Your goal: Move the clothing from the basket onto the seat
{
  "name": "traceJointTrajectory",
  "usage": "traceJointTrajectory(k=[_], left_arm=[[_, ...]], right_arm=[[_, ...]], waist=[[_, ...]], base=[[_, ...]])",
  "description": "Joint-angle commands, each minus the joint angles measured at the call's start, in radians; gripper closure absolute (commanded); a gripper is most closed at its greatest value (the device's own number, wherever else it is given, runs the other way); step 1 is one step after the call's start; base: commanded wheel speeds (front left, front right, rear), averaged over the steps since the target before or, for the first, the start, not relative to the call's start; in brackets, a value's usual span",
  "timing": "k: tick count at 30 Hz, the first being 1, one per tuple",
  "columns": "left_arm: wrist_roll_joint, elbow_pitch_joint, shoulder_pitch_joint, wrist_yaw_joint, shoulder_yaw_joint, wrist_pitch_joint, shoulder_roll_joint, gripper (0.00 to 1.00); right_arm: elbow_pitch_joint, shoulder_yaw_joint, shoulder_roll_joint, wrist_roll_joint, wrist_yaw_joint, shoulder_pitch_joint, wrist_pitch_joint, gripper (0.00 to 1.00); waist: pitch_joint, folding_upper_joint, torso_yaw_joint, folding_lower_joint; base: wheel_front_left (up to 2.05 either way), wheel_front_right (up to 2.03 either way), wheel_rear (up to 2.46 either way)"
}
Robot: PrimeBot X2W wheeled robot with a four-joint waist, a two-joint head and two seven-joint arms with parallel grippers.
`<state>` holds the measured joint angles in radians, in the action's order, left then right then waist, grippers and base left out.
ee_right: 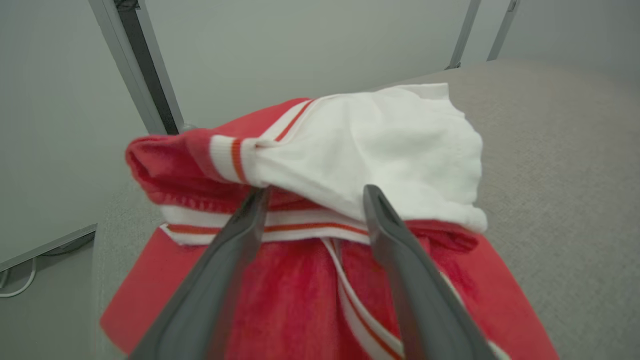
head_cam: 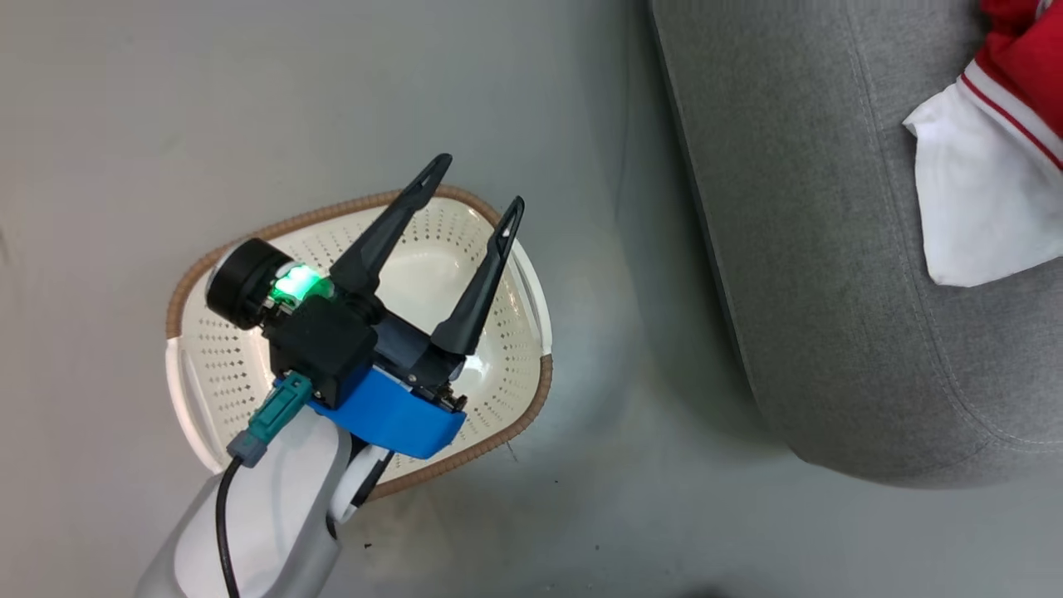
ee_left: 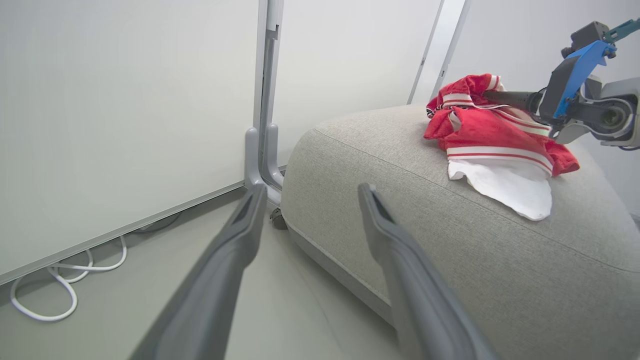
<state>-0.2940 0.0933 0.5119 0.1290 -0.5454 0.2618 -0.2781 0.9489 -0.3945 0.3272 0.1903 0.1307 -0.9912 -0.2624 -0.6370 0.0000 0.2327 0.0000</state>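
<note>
The cream basket (head_cam: pixel 224 365) with its brown rim stands on the floor, and no cloth shows inside it. My left gripper (head_cam: pixel 480 179) hangs above it, open and holding nothing; in its wrist view the left gripper (ee_left: pixel 311 189) points past the seat's corner. The red jersey (ee_left: pixel 495 135) with white striped trim and a white panel lies bunched on the grey seat (ee_left: pixel 400 210). My right gripper (ee_right: pixel 315 192) is open, with its fingers (ee_right: pixel 400 280) lying over the jersey (ee_right: pixel 360 145). More red cloth (ee_right: pixel 290 300) sits underneath; I cannot tell whether it is a separate garment.
The seat (head_cam: pixel 830 249) takes up the right of the head view, with the jersey (head_cam: pixel 980 199) at its far right edge. A white wall panel with a grey post (ee_left: pixel 262 100) stands beyond the seat. A white cable (ee_left: pixel 65 290) loops on the floor by the wall.
</note>
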Motion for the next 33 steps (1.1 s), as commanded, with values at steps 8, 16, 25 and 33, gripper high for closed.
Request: traceJointTrajectory(k=[8, 16, 25, 33], left_arm=[[-0.054, 0.072, -0.087, 0.002, 0.044, 0.005, 0.063, 0.0], [-0.083, 0.132, -0.208, 0.002, 0.133, 0.005, 0.117, 0.0], [-0.086, 0.186, -0.334, 0.002, 0.239, 0.005, 0.159, 0.0], [-0.096, 0.245, -0.37, 0.002, 0.289, 0.005, 0.167, 0.0]], right_arm=[[-0.046, 0.062, -0.045, -0.04, 0.0, 0.148, -0.003, 0.0], [-0.151, 0.186, -0.099, -0.051, 0.0, 0.307, -0.003, 0.0], [-0.303, 0.304, -0.149, -0.012, 0.0, 0.504, 0.01, 0.0], [-0.476, 0.35, -0.19, -0.022, 0.0, 0.689, 0.058, 0.0]], waist=[[0.218, 0.0, -0.062, 0.0], [0.397, 0.0, -0.119, 0.0], [0.535, 0.0, -0.186, 0.0], [0.606, 0.0, -0.252, 0.0]], base=[[0.0, 0.0, 0.0], [0.0, 0.0, 0.0], [0.0, 0.0, 0.0], [0.0, 0.0, 0.0]])
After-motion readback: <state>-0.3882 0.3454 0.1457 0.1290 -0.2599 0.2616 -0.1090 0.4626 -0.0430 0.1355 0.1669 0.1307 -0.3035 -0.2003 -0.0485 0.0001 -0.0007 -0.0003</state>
